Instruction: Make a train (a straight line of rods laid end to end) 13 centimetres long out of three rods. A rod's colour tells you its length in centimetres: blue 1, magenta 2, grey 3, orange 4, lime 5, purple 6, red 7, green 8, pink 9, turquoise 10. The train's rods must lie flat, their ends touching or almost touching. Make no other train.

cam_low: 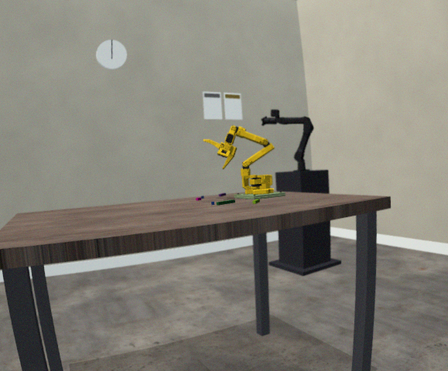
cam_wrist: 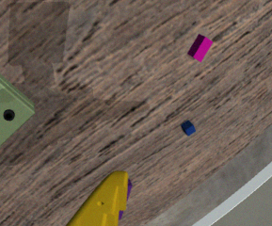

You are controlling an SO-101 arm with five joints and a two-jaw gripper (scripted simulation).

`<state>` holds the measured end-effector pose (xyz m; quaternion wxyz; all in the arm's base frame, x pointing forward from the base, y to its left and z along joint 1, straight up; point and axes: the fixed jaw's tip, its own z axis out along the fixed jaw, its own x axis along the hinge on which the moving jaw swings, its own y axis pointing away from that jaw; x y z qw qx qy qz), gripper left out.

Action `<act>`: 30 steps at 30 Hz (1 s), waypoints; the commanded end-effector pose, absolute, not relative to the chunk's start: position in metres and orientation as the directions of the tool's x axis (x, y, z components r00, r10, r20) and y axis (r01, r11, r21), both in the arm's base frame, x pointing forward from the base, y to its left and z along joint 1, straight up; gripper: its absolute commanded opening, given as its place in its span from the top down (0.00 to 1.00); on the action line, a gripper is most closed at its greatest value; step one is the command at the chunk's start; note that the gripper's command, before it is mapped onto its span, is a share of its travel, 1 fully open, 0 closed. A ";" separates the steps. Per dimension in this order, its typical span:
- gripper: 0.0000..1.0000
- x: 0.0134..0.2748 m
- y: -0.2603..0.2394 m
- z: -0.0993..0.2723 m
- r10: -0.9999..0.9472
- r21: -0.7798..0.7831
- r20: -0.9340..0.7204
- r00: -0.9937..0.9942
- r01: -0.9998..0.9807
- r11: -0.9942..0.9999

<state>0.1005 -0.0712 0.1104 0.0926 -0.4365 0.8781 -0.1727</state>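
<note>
My gripper point(cam_low: 217, 153) is wide open and empty, raised high above the far part of the table. A magenta rod point(cam_wrist: 200, 48) and a small blue rod point(cam_wrist: 188, 128) lie flat on the wood, apart from each other. A bit of the purple rod point(cam_wrist: 128, 191) shows behind the finger, mostly hidden. In the exterior view a green rod point(cam_low: 225, 202) lies with a blue rod point(cam_low: 213, 202) at its left end. A lime rod point(cam_low: 255, 201), the purple rod point(cam_low: 222, 195) and the magenta rod point(cam_low: 198, 198) lie nearby.
The arm's green base plate point(cam_low: 260, 195) sits at the table's far edge and shows at the left of the wrist view point(cam_wrist: 0, 113). The far table edge runs close past the blue rod. A black camera arm on a pedestal point(cam_low: 302, 175) stands behind the table.
</note>
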 end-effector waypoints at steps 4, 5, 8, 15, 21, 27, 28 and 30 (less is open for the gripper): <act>0.00 0.099 -0.069 0.108 -0.799 -0.372 -0.015 -0.602 -0.738 0.563; 0.00 0.101 -0.068 0.108 -0.799 -0.372 -0.021 -0.601 -0.737 0.564; 0.00 0.101 -0.068 0.108 -0.799 -0.372 -0.021 -0.601 -0.737 0.564; 0.00 0.101 -0.068 0.108 -0.799 -0.372 -0.021 -0.601 -0.737 0.564; 0.00 0.101 -0.068 0.108 -0.799 -0.372 -0.021 -0.601 -0.737 0.564; 0.00 0.102 -0.069 0.108 -0.799 -0.372 -0.021 -0.601 -0.737 0.564; 0.00 0.102 -0.069 0.108 -0.799 -0.372 -0.021 -0.601 -0.737 0.564; 0.00 0.102 -0.069 0.108 -0.799 -0.372 -0.021 -0.601 -0.737 0.564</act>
